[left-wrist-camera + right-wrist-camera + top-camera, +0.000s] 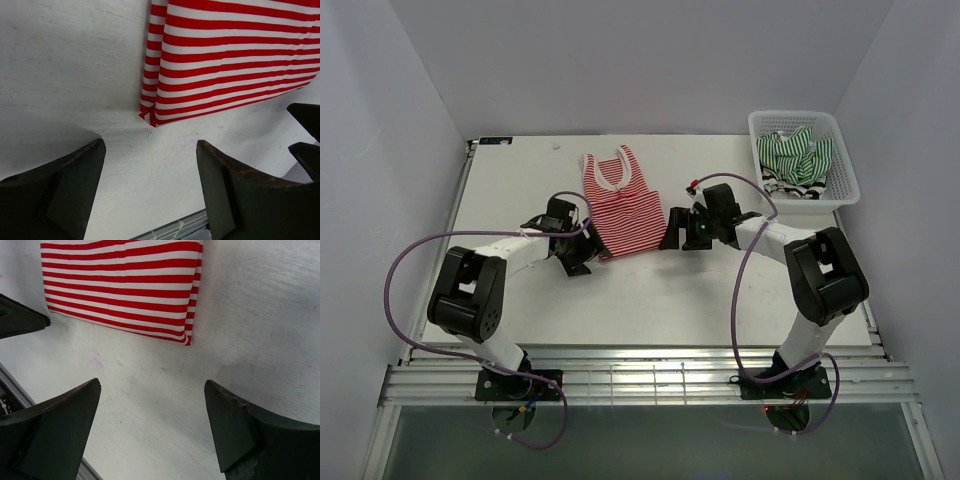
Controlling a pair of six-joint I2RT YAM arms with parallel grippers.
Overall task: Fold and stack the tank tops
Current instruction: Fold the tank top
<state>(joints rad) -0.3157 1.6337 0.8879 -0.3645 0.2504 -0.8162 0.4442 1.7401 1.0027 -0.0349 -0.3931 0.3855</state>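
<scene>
The red-and-white tank top (pixel 622 204) lies flat on the white table (pixel 520 180), neck toward the back. My left gripper (pixel 582 258) is open and empty just off its near left corner (pixel 150 117). My right gripper (pixel 672 236) is open and empty just off its near right corner (pixel 186 338). In each wrist view the cloth sits ahead of the fingers, apart from them, with bare table between the jaws. The green-and-white tank top (pixel 798 152) lies bunched in the basket, with the black-and-white tank top (pixel 790 186) partly hidden under it.
The white lattice basket (pixel 844 170) stands at the back right of the table. The table's near edge and metal rails (pixel 640 375) run in front of the arm bases. White walls close in the left, back and right sides.
</scene>
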